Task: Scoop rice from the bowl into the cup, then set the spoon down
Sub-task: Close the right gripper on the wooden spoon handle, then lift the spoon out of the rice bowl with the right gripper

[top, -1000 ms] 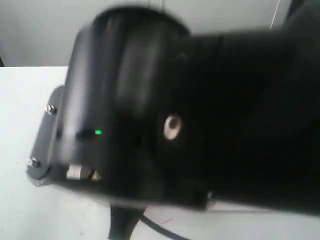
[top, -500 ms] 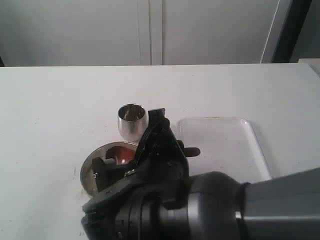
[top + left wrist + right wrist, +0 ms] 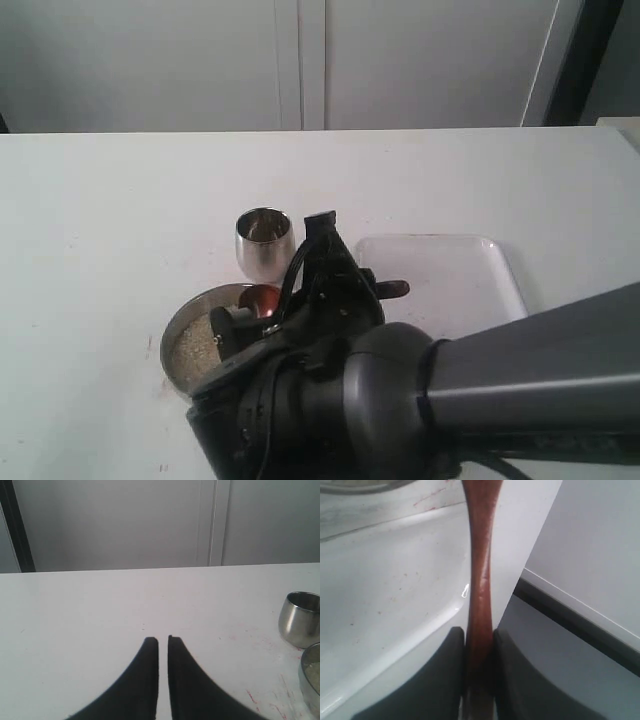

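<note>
The right gripper [image 3: 479, 636] squeezes the slim handle of the brown spoon [image 3: 481, 565] tight between its two fingers. The spoon's round end sits over the edge of the bowl [image 3: 168, 338] — the side next to the cup [image 3: 264, 240]. The rice [image 3: 193, 348] lies in the bowl, a clear tray [image 3: 450, 275] rests near it on the white table [image 3: 100, 200], and the left gripper [image 3: 163, 642] hangs off to the side, fingers almost pressed together — nothing in them.
</note>
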Available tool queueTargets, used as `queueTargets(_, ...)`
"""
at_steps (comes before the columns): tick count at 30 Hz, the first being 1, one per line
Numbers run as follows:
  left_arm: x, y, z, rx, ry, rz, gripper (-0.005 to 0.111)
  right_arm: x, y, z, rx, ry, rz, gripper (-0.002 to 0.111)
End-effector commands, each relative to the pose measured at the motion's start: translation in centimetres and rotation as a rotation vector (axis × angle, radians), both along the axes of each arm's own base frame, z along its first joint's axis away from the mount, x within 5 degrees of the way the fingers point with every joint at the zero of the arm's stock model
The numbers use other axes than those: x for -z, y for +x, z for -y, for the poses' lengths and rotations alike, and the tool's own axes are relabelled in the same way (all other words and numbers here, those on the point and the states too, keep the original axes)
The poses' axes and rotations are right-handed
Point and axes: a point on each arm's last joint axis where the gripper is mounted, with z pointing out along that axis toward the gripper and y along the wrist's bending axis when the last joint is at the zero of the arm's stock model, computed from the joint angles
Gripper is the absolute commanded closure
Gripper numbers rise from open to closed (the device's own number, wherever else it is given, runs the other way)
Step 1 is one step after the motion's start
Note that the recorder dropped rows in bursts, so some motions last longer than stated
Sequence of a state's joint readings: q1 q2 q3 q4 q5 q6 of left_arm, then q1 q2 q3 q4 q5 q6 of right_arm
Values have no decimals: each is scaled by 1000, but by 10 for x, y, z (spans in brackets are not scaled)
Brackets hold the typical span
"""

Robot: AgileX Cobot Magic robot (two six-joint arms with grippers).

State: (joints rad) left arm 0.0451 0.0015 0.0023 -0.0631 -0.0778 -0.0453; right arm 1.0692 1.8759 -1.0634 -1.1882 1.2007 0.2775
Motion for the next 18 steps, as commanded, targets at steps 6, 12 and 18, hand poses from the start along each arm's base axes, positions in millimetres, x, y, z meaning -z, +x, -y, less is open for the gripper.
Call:
queueTargets(6,-1,0,0,2,-7,8,92,6,7,-9,-26,25,3,108)
queueTargets(12,-1,0,0,2,-7,8,92,3,8,-12,-24,41,5,108)
queueTargets(18,-1,0,0,2,-7,8,92,6,10,-17,-21,45,2,108)
